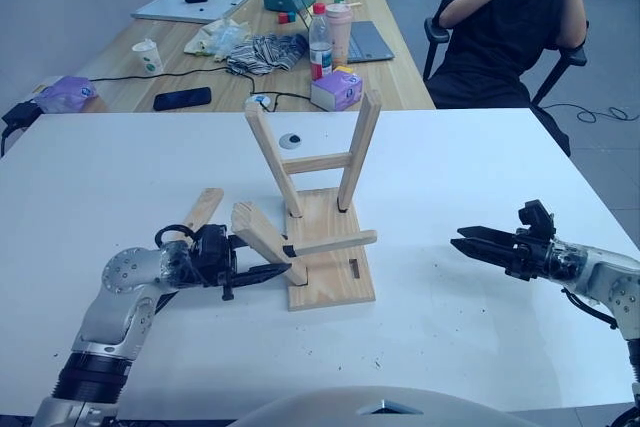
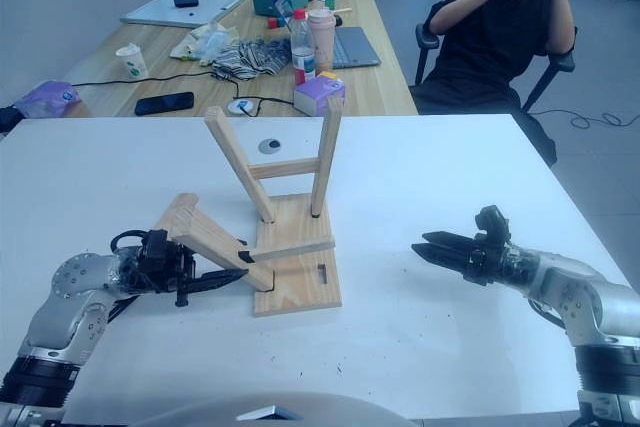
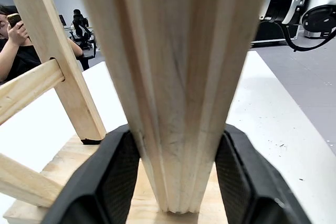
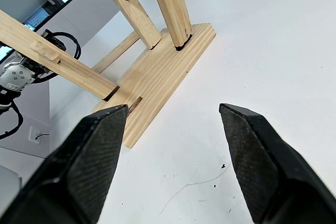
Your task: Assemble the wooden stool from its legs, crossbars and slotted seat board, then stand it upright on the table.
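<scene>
While the left fingers [image 1: 268, 271] are clamped on a slanted leg [image 3: 178, 93], one pad [image 3: 107, 182] pressing each side of the wood, the step in hand looks like seating that leg in the board [image 1: 332, 282]. The board lies flat on the desk [image 1: 480, 167] just ahead of these fingers. Beyond them, a pair of legs joined by a bar [image 1: 316, 162] already stands in the board's far slots.

The held leg's foot already sits in its slot at the board's near end, across from an open slot [image 4: 135, 104]. A second bar [image 1: 335, 243] juts from the leg across the board towards the right fingers [image 1: 468, 242]. Those are spread wide, hold nothing, and hover over the desk well apart from the board.

To do this well, I judge the left fingers should keep a firm squeeze and tip the leg nearer upright before pressing. That way the foot seats square rather than jamming in its slot. The right fingers could come in to pin the board or steady the loose bar end, since a lone push may slide the board away.

No writing shows on the wood. Labels on the bottle [image 1: 320, 45] and box [image 1: 336, 90] far beyond are too small to read.
</scene>
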Robot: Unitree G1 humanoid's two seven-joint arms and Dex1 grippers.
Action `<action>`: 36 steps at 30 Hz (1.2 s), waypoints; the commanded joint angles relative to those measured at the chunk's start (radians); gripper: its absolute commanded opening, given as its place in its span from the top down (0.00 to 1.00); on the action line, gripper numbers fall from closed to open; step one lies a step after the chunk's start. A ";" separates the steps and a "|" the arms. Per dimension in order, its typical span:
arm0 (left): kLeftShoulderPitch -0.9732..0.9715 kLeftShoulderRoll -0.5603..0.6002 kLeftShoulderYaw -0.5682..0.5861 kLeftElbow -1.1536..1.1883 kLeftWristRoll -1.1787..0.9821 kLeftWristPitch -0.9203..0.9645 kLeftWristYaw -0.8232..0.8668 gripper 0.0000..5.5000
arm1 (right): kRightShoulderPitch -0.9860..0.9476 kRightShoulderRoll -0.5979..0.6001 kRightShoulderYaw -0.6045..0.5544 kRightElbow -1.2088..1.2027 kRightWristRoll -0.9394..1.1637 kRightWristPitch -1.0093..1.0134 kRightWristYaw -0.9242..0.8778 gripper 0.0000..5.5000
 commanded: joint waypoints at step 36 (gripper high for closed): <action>0.006 0.161 0.238 0.186 0.153 0.373 0.486 0.29 | 0.127 0.098 -0.061 -0.084 -0.023 -0.077 -0.104 0.42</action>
